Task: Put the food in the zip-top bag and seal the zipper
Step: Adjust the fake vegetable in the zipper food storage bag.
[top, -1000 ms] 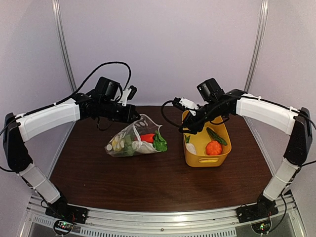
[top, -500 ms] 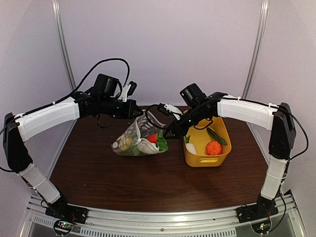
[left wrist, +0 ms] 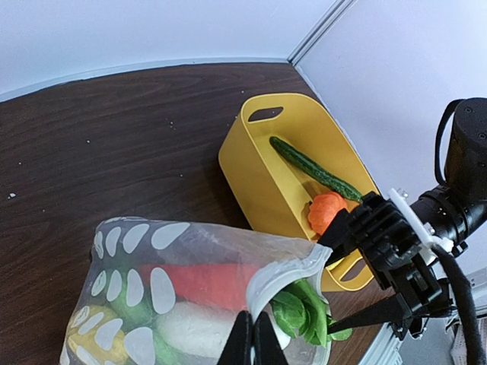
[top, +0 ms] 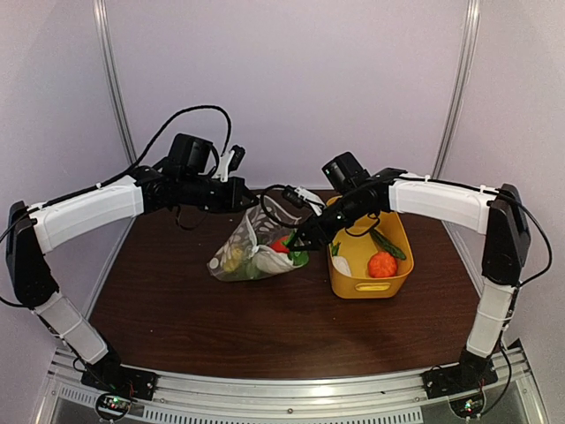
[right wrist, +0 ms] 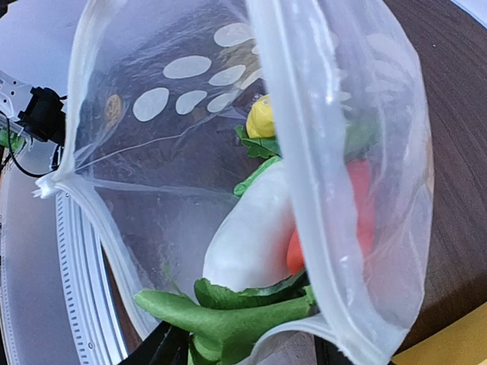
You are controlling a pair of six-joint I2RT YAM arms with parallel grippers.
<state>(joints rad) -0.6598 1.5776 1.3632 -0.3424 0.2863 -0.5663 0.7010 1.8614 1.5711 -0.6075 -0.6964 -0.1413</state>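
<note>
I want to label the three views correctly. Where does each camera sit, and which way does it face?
Top: above and behind the bases, facing the table; both arms show.
Left wrist: looks down past its shut left gripper pinching the bag; basket and right gripper beyond.
Right wrist: faces into the bag's mouth; its fingers barely show.
All share the bag and greens.

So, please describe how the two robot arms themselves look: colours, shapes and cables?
Both arms are alike. The left arm and the right arm have long white shell segments joined by black joints. A boxy black camera block sits on each wrist, above a black gripper with thin black jaws. Loose black cables loop over the wrists. The bases are black, bolted to a metal rail.
</note>
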